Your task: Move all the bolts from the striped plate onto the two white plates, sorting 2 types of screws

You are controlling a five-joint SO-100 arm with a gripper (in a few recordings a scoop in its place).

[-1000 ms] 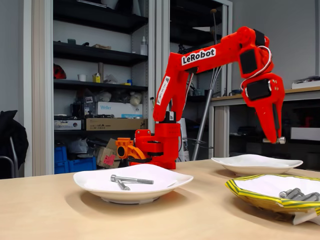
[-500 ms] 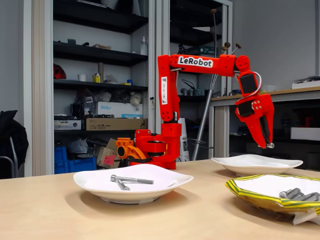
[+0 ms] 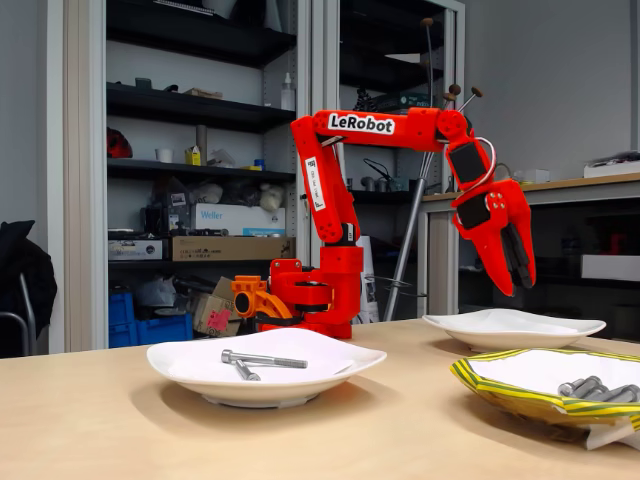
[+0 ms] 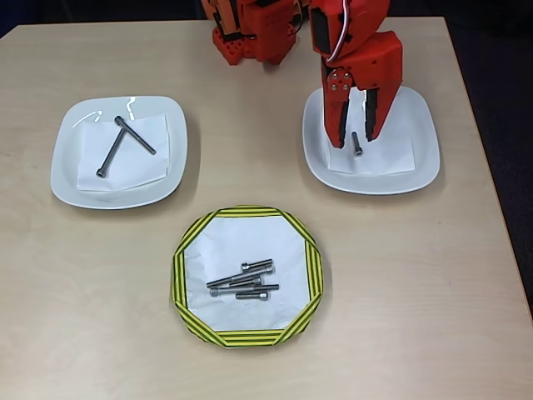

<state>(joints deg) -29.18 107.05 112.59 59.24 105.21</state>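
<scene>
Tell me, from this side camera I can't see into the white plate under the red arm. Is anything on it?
Observer: Yes, from above one short bolt lies on that white plate, on a paper square.
Operator: Is the arm gripping it?
Observer: No. The end effector is open, and the bolt shows between its spread fingers.
Operator: How many are on the striped plate?
Observer: A cluster of bolts, roughly four or five, near the striped plate's centre.
</scene>
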